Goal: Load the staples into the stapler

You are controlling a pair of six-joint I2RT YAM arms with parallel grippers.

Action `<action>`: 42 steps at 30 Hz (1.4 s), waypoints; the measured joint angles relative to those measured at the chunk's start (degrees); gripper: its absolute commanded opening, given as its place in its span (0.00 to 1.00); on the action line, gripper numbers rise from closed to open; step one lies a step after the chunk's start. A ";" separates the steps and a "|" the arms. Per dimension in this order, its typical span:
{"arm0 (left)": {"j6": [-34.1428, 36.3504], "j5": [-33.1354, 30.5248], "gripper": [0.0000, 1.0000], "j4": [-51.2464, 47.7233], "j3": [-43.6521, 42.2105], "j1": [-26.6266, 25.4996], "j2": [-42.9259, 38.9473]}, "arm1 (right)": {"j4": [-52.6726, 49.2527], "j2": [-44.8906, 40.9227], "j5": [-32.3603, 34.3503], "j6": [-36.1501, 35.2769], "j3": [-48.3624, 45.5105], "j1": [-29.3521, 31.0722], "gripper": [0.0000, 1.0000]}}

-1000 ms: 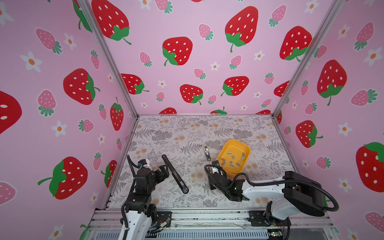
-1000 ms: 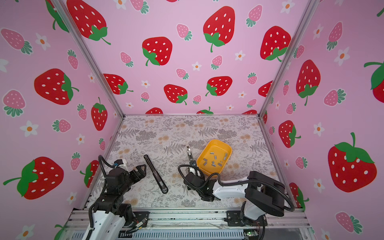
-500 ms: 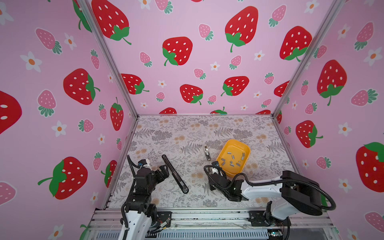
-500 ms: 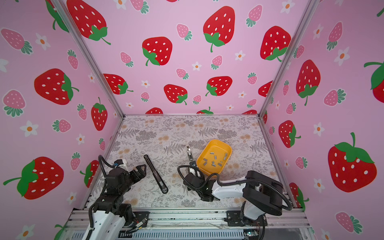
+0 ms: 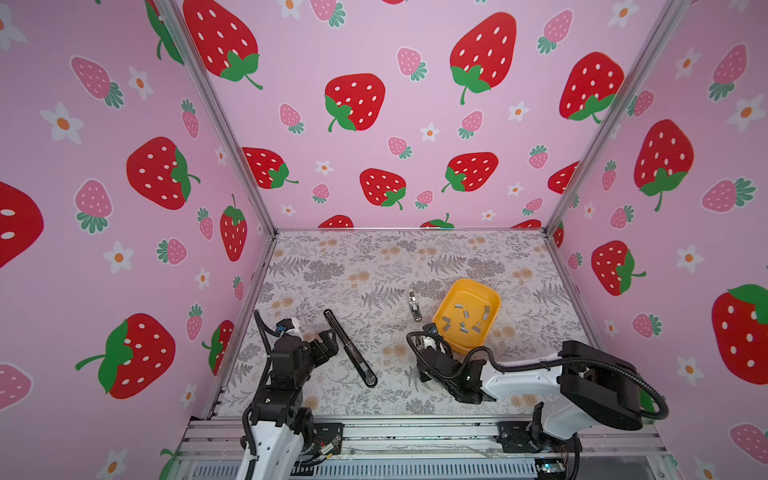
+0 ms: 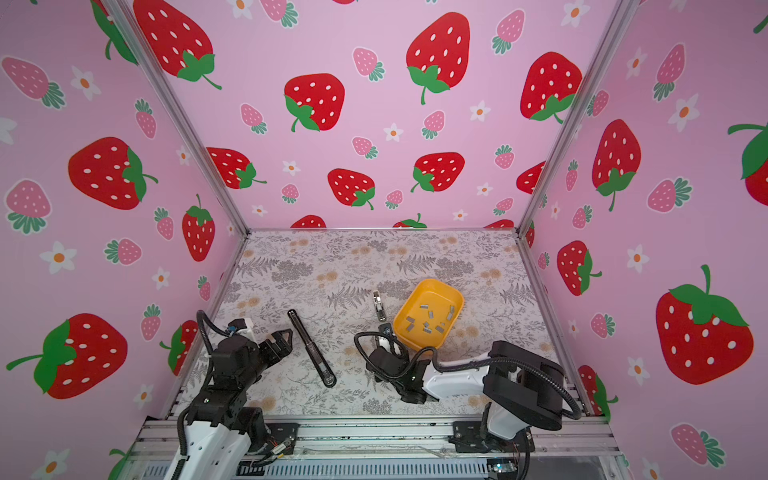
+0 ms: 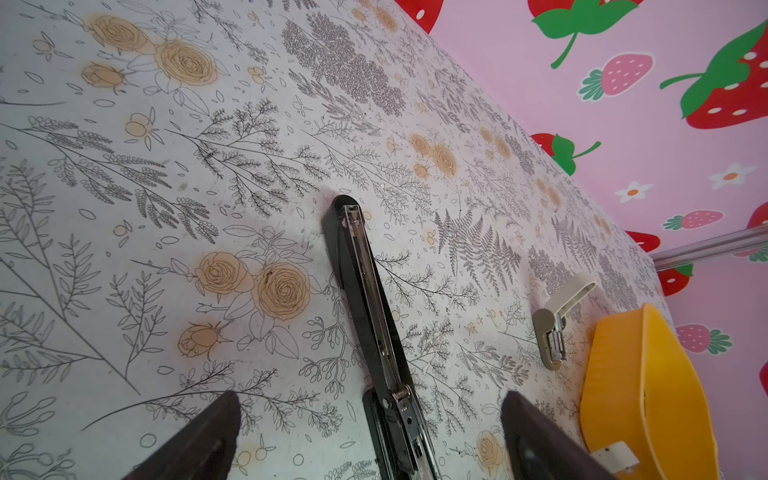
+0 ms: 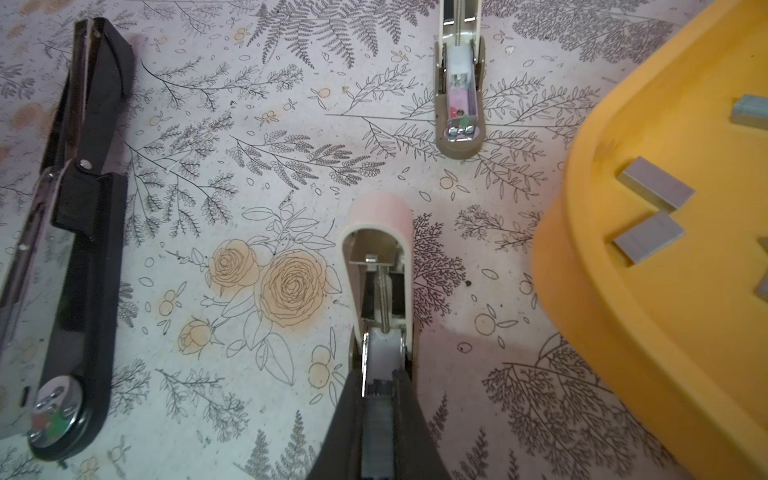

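Roughly ten staples [image 5: 476, 329] litter one tray [image 5: 473, 293]; left hand [image 5: 330, 343] gapes empty, right hand [image 8: 378, 388] clamps one small strip of staples.

The far half of the table [image 5: 395, 257] is bare, and a wide bare lane runs between the long black stapler [image 5: 350, 348] and the small pale stapler [image 5: 414, 306]. That small one lies just beside the yellow tray [image 5: 476, 291], so the gap there is tight. A pink stapler [image 8: 380, 232] lies open right at the tips of the right gripper [image 8: 378, 386], and pink walls [image 5: 374, 166] shut in three sides.
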 measured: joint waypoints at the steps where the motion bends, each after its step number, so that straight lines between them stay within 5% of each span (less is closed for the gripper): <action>1: 0.00 0.00 0.99 0.00 0.00 0.00 0.00 | -0.02 0.17 0.02 0.04 0.00 0.04 0.11; 14: -0.04 0.00 0.99 -0.02 0.00 0.00 -0.11 | -0.46 0.59 1.42 1.16 0.02 1.18 0.12; 22: -0.13 0.00 0.99 -0.04 0.00 -0.07 -0.37 | -1.90 0.59 1.88 2.47 0.02 2.40 0.35; 29: -0.17 0.00 0.99 -0.17 0.00 -0.07 -0.26 | -4.42 -0.15 2.54 1.57 0.94 2.45 0.43; 42: 0.28 -1.18 0.99 2.01 0.00 -0.09 5.11 | -9.68 -15.91 0.76 -9.31 7.37 -6.99 0.32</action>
